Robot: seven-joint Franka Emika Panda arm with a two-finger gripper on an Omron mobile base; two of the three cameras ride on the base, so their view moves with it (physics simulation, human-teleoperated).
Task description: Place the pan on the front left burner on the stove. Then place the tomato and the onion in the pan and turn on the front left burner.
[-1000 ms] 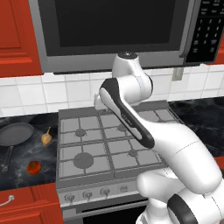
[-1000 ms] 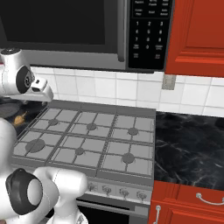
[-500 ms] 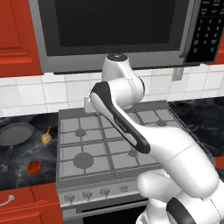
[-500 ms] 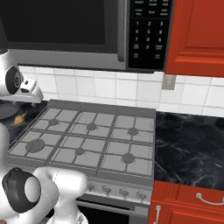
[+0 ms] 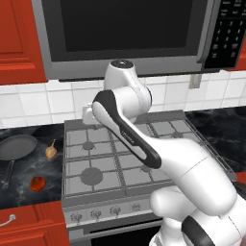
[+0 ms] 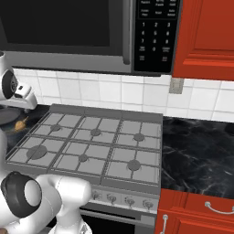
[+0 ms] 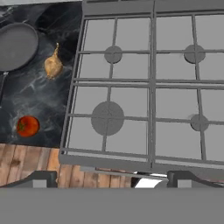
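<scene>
The dark pan (image 7: 15, 46) lies on the black counter left of the stove (image 7: 175, 100), its thin handle running toward the front edge. Next to it are the tan onion (image 7: 53, 65) and, closer to the counter's front, the red tomato (image 7: 28, 125). The front left burner (image 7: 107, 118) is bare under its grate. My gripper (image 7: 114, 179) hangs high over the stove's left half, open, nothing between its fingers. From the left base the pan (image 5: 17, 146), onion (image 5: 50, 152), tomato (image 5: 37, 182) and front left burner (image 5: 90, 176) show left of my arm.
A microwave (image 5: 125, 33) hangs low over the stove, close above my arm. Small knobs (image 5: 103, 213) line the stove's front. Red cabinets (image 6: 205, 36) flank it, and black counter (image 6: 196, 151) runs to its right.
My arm has swung leftward, carrying the hand from above the stove's middle toward its back left corner. The gripper stays open. Pan, onion and tomato have not moved.
</scene>
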